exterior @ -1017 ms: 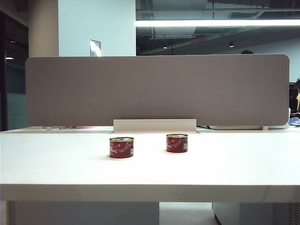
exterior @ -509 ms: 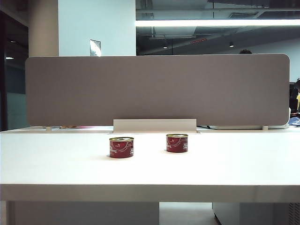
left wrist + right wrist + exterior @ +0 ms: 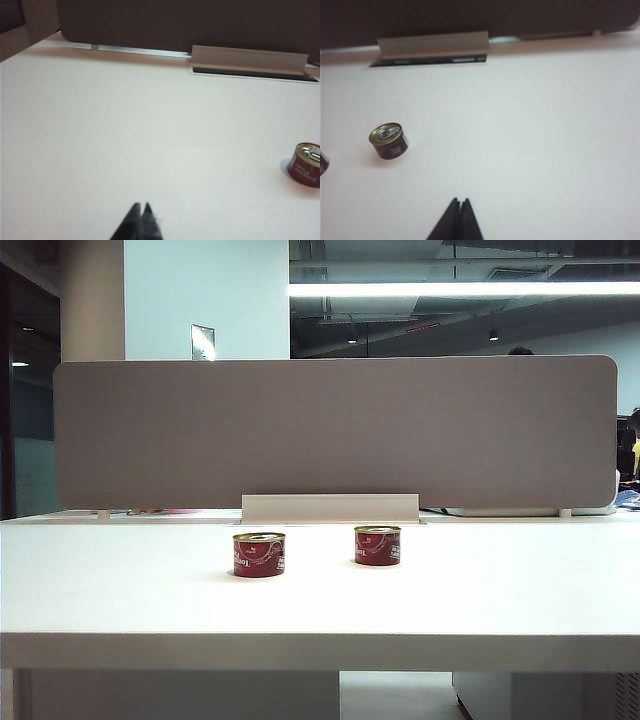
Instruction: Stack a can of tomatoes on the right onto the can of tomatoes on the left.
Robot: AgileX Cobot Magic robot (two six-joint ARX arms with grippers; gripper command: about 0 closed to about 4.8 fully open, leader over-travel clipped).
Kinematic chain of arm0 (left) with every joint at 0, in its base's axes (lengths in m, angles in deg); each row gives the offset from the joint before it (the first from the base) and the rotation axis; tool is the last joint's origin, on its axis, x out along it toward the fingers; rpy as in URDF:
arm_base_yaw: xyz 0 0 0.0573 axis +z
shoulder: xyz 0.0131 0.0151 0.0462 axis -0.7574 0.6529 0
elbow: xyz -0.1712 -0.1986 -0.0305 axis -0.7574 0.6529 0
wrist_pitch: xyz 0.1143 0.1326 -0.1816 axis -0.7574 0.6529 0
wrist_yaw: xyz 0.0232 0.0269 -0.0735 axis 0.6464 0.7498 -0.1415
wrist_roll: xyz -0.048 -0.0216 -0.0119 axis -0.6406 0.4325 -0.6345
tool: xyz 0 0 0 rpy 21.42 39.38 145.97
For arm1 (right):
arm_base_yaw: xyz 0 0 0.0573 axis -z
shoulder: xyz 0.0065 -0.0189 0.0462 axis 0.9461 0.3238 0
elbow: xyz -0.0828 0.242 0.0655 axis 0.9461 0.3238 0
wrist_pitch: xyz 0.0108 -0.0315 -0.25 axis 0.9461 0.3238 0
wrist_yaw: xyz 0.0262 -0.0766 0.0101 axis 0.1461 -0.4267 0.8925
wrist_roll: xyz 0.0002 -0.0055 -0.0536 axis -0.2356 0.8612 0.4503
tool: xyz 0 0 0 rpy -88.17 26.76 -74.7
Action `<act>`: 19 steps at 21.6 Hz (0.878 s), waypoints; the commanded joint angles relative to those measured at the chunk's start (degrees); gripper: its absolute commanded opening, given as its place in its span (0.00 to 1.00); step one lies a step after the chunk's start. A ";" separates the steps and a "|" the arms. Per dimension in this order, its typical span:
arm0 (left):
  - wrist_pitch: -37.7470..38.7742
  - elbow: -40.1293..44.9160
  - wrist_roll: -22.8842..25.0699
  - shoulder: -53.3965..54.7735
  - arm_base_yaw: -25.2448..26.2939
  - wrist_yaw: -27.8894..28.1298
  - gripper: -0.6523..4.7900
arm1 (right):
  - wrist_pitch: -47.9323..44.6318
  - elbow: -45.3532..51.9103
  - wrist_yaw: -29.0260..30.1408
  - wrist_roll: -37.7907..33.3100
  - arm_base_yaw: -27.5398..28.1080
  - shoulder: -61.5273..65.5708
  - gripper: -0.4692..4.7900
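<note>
Two sealed tomato cans upright on the white table [image 3: 120,590], left can [image 3: 259,554] and right can [image 3: 377,545] well apart; left gripper [image 3: 140,206] and right gripper [image 3: 459,202] both pinched closed, empty, over bare tabletop.

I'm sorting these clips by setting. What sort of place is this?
Probably an open-plan office: a white desk with a grey partition behind it, a cable-tray flap at its foot, and strip lights on an exposed ceiling.
</note>
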 commanded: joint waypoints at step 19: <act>-0.63 -0.17 0.24 0.07 0.07 0.09 0.11 | 1.92 -39.12 0.13 2.19 -11.15 54.53 0.09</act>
